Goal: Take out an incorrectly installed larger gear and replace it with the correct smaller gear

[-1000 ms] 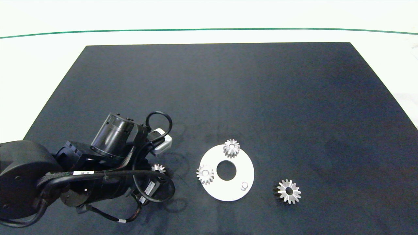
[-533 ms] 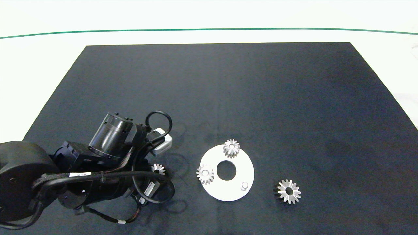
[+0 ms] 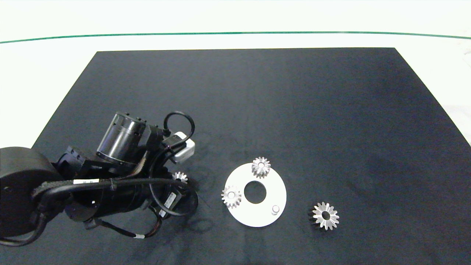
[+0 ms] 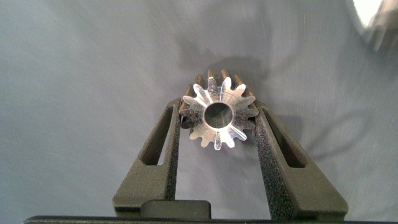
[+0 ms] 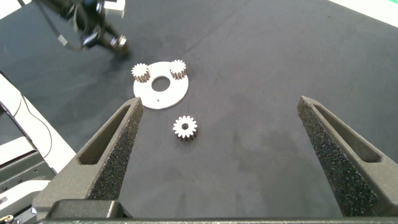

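Observation:
My left gripper is shut on the smaller gear, its fingers pressing the teeth on two opposite sides. In the head view this gear shows just past the left arm's wrist, left of the white round plate. Two small gears sit on the plate's pegs, and one peg stands bare. The larger gear lies on the black mat to the right of the plate. My right gripper hangs open high above the mat, with the larger gear far below it.
A black mat covers most of the white table. The left arm's body and cables fill the mat's near left corner. The right arm is outside the head view.
The left arm has shifted a little toward the far side with the smaller gear held in its fingers. The plate, its gears and the larger gear have not moved.

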### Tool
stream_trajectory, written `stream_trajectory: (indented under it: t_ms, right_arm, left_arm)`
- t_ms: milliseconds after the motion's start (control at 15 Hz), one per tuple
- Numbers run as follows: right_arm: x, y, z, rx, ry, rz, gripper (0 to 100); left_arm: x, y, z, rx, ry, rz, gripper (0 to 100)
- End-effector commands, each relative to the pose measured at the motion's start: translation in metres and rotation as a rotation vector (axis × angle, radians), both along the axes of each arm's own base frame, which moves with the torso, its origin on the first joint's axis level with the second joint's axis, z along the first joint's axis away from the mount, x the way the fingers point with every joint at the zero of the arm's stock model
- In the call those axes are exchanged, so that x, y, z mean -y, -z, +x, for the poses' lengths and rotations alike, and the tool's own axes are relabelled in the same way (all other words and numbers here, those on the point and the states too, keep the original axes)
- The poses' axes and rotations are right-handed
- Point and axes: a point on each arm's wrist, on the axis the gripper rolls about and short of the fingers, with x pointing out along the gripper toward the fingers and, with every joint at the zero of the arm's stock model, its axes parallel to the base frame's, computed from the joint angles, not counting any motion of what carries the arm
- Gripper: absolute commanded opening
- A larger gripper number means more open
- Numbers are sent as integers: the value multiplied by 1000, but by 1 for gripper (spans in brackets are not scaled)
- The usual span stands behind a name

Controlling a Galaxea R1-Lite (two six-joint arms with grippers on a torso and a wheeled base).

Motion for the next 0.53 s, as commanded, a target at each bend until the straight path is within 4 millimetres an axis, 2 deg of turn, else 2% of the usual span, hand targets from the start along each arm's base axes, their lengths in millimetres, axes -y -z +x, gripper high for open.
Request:
stream_trajectory:
  t_ms: [67, 133, 267, 400, 533]
  right_arm:
    - [-1, 0, 1, -2, 0, -5, 100]
    - [0, 0, 1, -2, 0, -2, 100]
    - [0, 0, 1, -2, 0, -5, 100]
    - [0, 0, 1, -3, 0, -3, 100]
    - [-1, 0, 1, -4, 0, -4, 100]
  left_arm:
    - [-1, -61, -19, 88, 45, -48, 31]
    - [10, -75, -36, 66, 120, -47, 31]
    - [30, -72, -62, 11, 232, -44, 31]
    - [52, -65, -69, -19, 292, -41, 31]
    - [78, -59, -67, -14, 312, 0, 31]
